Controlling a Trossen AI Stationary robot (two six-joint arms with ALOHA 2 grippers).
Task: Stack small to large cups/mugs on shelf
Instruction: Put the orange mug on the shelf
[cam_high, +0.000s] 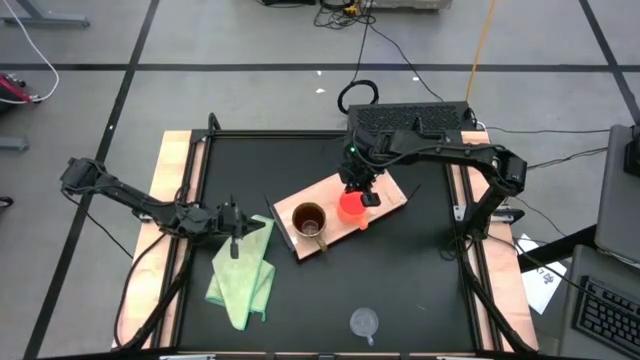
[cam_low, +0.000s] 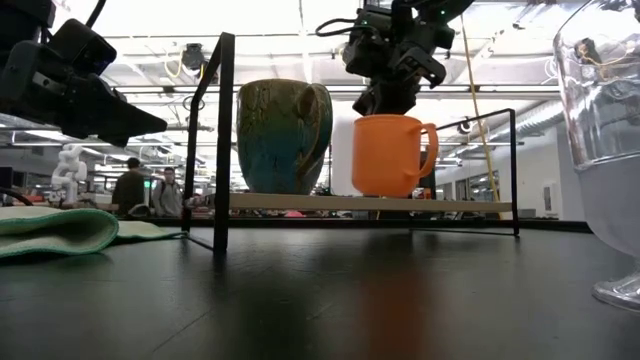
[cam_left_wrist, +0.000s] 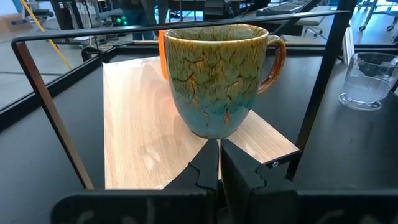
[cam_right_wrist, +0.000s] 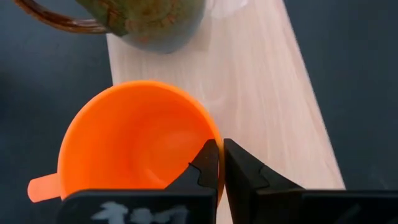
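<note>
The light-wood shelf board (cam_high: 385, 190) rests on a black metal frame at the table's middle. The brown mug (cam_high: 308, 220) and the orange mug (cam_high: 350, 208) stand upright on it, side by side. The clear glass cup (cam_high: 364, 322) stands on the table near the front edge. My right gripper (cam_right_wrist: 220, 155) is shut and points down with the orange mug's rim (cam_right_wrist: 208, 127) between its fingers, on the side away from its handle (cam_right_wrist: 38, 186). My left gripper (cam_left_wrist: 219, 158) is shut, low and level, left of the shelf, pointing at the brown mug (cam_left_wrist: 217, 74) without touching it. My right gripper comes from above with its shut fingers at the orange mug's rim (cam_right_wrist: 214, 140), opposite the handle. The mug stands upright on the board (cam_low: 390, 155).
A light green cloth (cam_high: 243, 270) lies crumpled on the table under and beside my left gripper. The shelf's thin black frame posts (cam_low: 222, 140) rise around the board. A dark box and cables (cam_high: 410, 118) sit beyond the table's far edge. People show far off in the room.
</note>
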